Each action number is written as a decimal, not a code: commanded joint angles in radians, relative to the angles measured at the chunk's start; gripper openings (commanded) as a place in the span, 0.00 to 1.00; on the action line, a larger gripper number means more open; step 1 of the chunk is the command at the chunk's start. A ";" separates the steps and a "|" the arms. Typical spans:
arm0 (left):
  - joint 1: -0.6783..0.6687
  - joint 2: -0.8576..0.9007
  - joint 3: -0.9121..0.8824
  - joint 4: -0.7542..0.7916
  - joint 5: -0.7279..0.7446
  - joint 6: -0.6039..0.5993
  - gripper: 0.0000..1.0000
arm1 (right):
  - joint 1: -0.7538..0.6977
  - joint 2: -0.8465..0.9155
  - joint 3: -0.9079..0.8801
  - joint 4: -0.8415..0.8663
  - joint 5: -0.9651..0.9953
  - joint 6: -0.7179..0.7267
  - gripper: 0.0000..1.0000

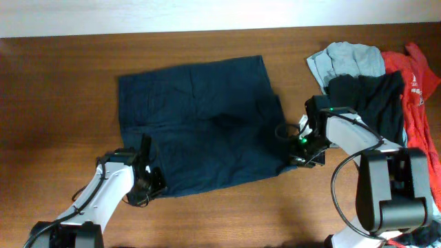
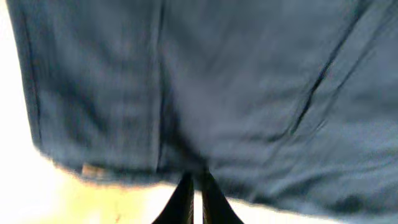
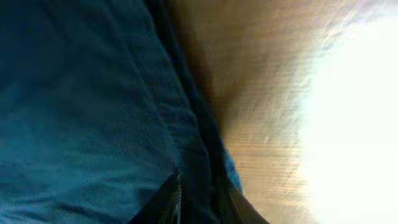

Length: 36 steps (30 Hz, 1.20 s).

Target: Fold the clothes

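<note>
Grips dark navy-blue cloth shorts (image 1: 200, 124), two edges.
Pinches hem in left gripper (image 2: 194, 180), side edge in right gripper (image 3: 199, 186); cannot read white print on red cloth shirt (image 1: 415, 114).

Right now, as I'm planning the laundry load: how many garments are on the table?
4. The shorts lie flat mid-table; piled at the right: a grey garment at the back, a black garment in front, a red shirt outermost. The pile may hide more.

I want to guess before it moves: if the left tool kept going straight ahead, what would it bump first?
The shorts. The left tool sits right at their edge, and blue cloth fills everything ahead of it.
</note>
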 commanded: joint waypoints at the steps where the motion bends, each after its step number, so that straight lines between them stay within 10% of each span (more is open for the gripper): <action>1: 0.001 0.000 -0.010 -0.077 0.034 -0.016 0.05 | 0.029 0.002 -0.037 -0.056 0.011 0.010 0.15; 15: 0.001 -0.039 0.031 -0.273 0.067 0.056 0.01 | 0.146 -0.188 -0.048 -0.301 0.013 0.070 0.10; 23: 0.000 -0.124 0.210 -0.254 -0.024 0.139 0.16 | 0.138 -0.413 -0.046 0.025 0.019 0.080 0.60; 32: -0.149 -0.052 0.205 -0.009 -0.026 0.241 0.09 | 0.136 -0.245 -0.031 0.584 0.005 0.121 0.25; 36: -0.195 -0.026 0.205 0.063 -0.028 0.241 0.08 | 0.110 -0.057 0.147 0.584 -0.051 0.121 0.19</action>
